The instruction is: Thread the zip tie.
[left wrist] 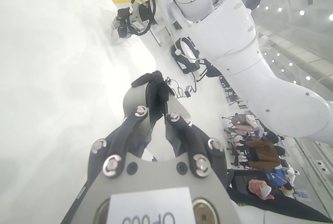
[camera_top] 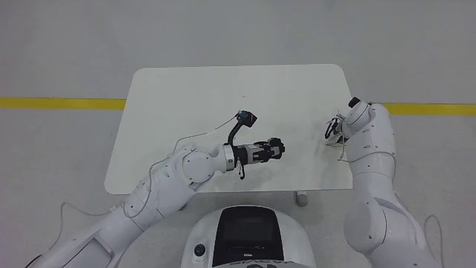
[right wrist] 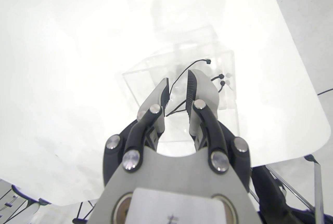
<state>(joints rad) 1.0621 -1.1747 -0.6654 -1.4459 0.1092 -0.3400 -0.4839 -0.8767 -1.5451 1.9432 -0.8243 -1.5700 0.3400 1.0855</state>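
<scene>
The right gripper (right wrist: 177,77) hangs over the clear box (right wrist: 140,70) near the table (camera_top: 186,104) edge on the robot's right side. Its fingers are spread, and one thin black zip tie (right wrist: 182,71) runs through the gap between them without being pinched. Further zip ties (right wrist: 221,77) lie just beside it in the same box. The left gripper (left wrist: 156,82) hovers above the middle of the table with its fingers pressed together; nothing can be seen between them. Probable faults: closing on the curved strand off-centre lets it spring out of the pads. Closing too low catches a neighbouring tie, or drives a fingertip against the box wall and shifts the box toward the table edge. A grasp far from the tail end leaves a limp length that droops and misses the head slot during threading. The left fingers must part before a hand-over, or the tie will be deflected and dropped.
</scene>
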